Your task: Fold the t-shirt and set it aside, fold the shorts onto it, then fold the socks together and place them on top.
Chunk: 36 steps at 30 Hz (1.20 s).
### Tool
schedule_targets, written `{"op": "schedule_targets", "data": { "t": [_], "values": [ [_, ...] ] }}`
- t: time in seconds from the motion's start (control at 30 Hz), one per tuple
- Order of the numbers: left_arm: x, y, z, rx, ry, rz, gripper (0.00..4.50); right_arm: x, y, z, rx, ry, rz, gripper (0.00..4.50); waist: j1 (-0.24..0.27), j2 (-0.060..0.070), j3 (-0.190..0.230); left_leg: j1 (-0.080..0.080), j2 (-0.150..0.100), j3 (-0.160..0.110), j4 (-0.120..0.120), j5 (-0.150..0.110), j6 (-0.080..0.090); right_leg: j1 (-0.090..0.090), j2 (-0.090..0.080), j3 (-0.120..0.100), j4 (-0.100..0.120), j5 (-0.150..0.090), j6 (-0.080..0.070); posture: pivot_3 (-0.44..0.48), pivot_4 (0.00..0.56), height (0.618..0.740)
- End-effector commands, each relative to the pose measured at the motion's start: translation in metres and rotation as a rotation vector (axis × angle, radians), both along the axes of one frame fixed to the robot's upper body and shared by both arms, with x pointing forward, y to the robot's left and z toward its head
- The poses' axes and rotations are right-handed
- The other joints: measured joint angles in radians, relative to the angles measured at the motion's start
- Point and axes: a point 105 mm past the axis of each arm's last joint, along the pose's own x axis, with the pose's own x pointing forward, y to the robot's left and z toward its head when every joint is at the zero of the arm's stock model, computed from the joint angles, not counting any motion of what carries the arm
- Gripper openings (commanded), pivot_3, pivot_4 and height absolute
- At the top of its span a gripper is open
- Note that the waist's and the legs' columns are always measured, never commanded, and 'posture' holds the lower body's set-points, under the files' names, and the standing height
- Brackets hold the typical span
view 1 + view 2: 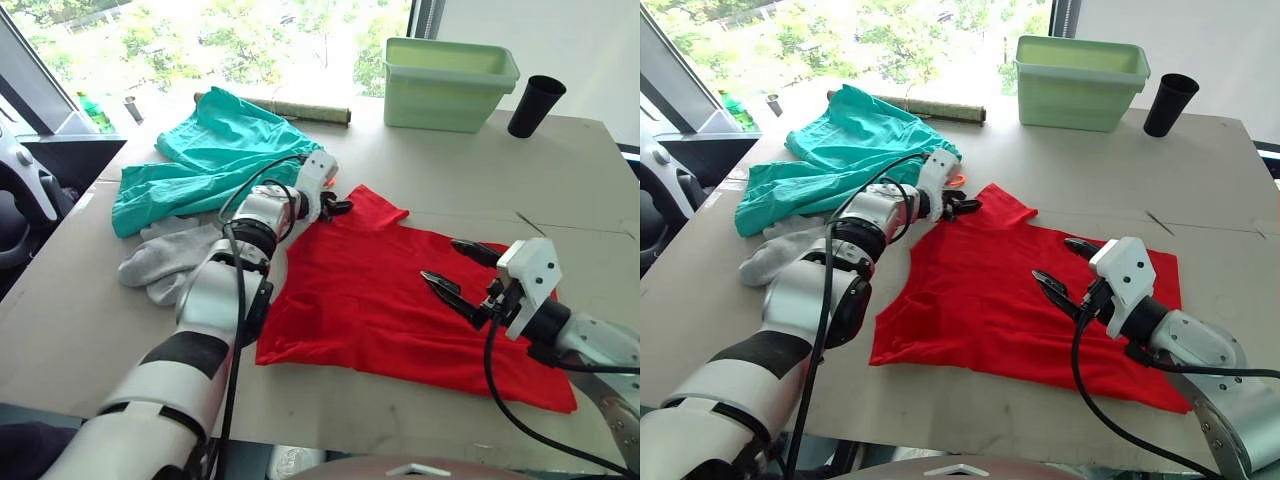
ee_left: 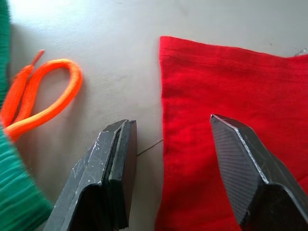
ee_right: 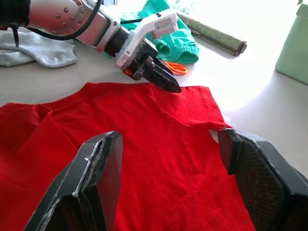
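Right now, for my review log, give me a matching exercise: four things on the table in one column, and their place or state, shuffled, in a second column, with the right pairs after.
Things:
1. t-shirt
2. shorts
3. socks
4. green tub

Places or states:
A. at the far edge of the table, beside the black cup
B. spread flat under both open grippers
C. bunched up at the far left, orange drawstring lying loose
D. on the left, nearer than the teal garment

Pairs: 1-B, 2-C, 3-D, 4-A. The left gripper is at the t-shirt's sleeve edge; the right gripper is over its middle.
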Motion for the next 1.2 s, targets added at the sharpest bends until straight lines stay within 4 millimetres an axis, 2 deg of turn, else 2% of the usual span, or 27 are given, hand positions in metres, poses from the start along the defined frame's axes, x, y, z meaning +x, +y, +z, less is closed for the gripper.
{"op": "schedule_targets", "data": {
  "t": [0.03, 0.13, 0.23, 0.37, 0.47, 0.6, 0.67, 0.83, 0.87, 0.97, 1.0, 1.07, 1.13, 1.2],
  "values": [
    [-0.007, -0.016, -0.006, 0.058, 0.001, -0.097, 1.50, -0.006, -0.001, 0.006, -0.007, -0.041, -0.028, 3.44, 0.000, 0.000, 0.000, 0.000, 0.000, 0.000, 0.001, 0.000, 0.000, 0.000, 0.000, 0.000, 0.000, 0.000, 0.000, 0.000, 0.150, 0.740],
    [-0.008, -0.015, -0.013, 0.093, 0.002, -0.110, 0.02, -0.009, -0.002, 0.003, -0.012, -0.034, -0.044, 3.44, -0.002, 0.000, 0.000, 0.000, 0.000, -0.001, 0.002, 0.000, 0.000, 0.001, 0.000, -0.001, 0.001, 0.000, 0.000, 0.000, 0.150, 0.740],
    [-0.007, -0.011, -0.013, 0.095, -0.003, -0.100, 0.02, -0.010, -0.002, 0.002, -0.014, -0.033, -0.050, 3.44, -0.003, 0.000, 0.000, 0.000, 0.000, -0.002, 0.004, 0.000, 0.000, 0.001, 0.000, -0.001, 0.002, 0.000, 0.000, 0.000, 0.150, 0.740],
    [-0.007, -0.003, 0.011, 0.099, -0.156, -0.215, 0.02, -0.011, -0.002, -0.002, -0.012, -0.027, -0.065, 3.44, -0.006, 0.000, 0.000, 0.000, 0.001, -0.002, 0.004, 0.000, 0.000, 0.001, 0.000, -0.001, 0.003, 0.000, 0.000, 0.000, 0.150, 0.740],
    [-0.016, 0.000, 0.027, 0.221, -0.403, -0.412, 0.02, -0.011, -0.002, -0.004, -0.015, -0.024, -0.070, 3.44, -0.008, 0.001, 0.000, 0.000, 0.002, -0.002, 0.004, 0.000, 0.000, 0.000, 0.001, -0.001, 0.003, 0.000, 0.000, 0.000, 0.150, 0.740],
    [-0.043, 0.015, 0.025, 0.549, -0.799, -0.683, 0.02, -0.011, -0.004, -0.008, -0.014, -0.017, -0.070, 3.44, -0.003, 0.001, 0.000, 0.000, 0.004, -0.001, 0.004, 0.000, 0.000, 0.000, 0.001, -0.001, 0.003, 0.000, -0.001, 0.000, 0.150, 0.740],
    [-0.052, 0.021, 0.025, 0.651, -0.995, -0.720, 0.02, -0.011, -0.006, -0.010, -0.012, -0.011, -0.072, 3.44, -0.001, 0.001, 0.000, 0.000, 0.005, -0.001, 0.004, 0.000, 0.000, 0.000, 0.000, -0.001, 0.002, 0.000, -0.001, 0.000, 0.150, 0.740],
    [-0.069, 0.028, 0.014, 0.772, -1.225, -0.831, 0.02, -0.012, -0.007, -0.015, -0.016, 0.009, -0.063, 3.44, 0.006, 0.001, 0.000, -0.001, 0.005, -0.001, 0.006, -0.001, 0.002, 0.002, -0.001, -0.001, 0.002, 0.001, 0.001, 0.000, 0.150, 0.740],
    [-0.071, 0.030, 0.014, 0.759, -1.236, -0.826, 0.70, -0.012, -0.008, -0.016, -0.020, 0.012, -0.060, 3.44, 0.006, 0.001, 0.000, -0.001, 0.004, -0.001, 0.006, -0.002, 0.003, 0.002, -0.001, -0.001, 0.002, 0.001, 0.001, 0.000, 0.150, 0.740],
    [-0.073, 0.041, 0.004, 0.667, -1.093, -0.798, 1.79, -0.013, -0.009, -0.018, -0.021, 0.019, -0.059, 3.44, 0.003, 0.001, 0.000, -0.001, 0.004, -0.001, 0.007, -0.002, 0.003, 0.002, -0.001, -0.001, 0.002, 0.001, 0.001, 0.000, 0.150, 0.740],
    [-0.070, 0.045, 0.001, 0.611, -0.999, -0.742, 2.20, -0.013, -0.009, -0.018, -0.021, 0.020, -0.059, 3.44, 0.000, 0.001, 0.000, -0.001, 0.005, 0.000, 0.007, -0.002, 0.003, 0.002, -0.001, -0.002, 0.003, 0.001, 0.001, 0.000, 0.150, 0.740],
    [-0.054, 0.059, -0.007, 0.416, -0.663, -0.560, 3.07, -0.013, -0.010, -0.019, -0.024, 0.023, -0.058, 3.44, -0.003, 0.002, -0.001, 0.000, 0.005, 0.001, 0.007, -0.002, 0.003, 0.002, -0.001, -0.002, 0.003, 0.001, 0.001, 0.000, 0.150, 0.740],
    [-0.053, 0.066, -0.013, 0.139, -0.329, -0.480, 4.02, -0.014, -0.010, -0.021, -0.029, 0.029, -0.054, 3.44, -0.004, 0.002, -0.001, -0.001, 0.006, 0.000, 0.009, -0.001, 0.002, 0.002, -0.001, -0.003, 0.005, 0.001, 0.001, 0.000, 0.150, 0.740],
    [-0.058, 0.069, -0.011, -0.046, -0.068, -0.442, 4.02, -0.014, -0.010, -0.022, -0.035, 0.033, -0.049, 3.44, -0.014, 0.002, -0.001, 0.000, 0.006, 0.000, 0.011, -0.001, 0.002, 0.002, 0.000, -0.003, 0.006, 0.001, 0.001, 0.000, 0.150, 0.740]
  ]
}}
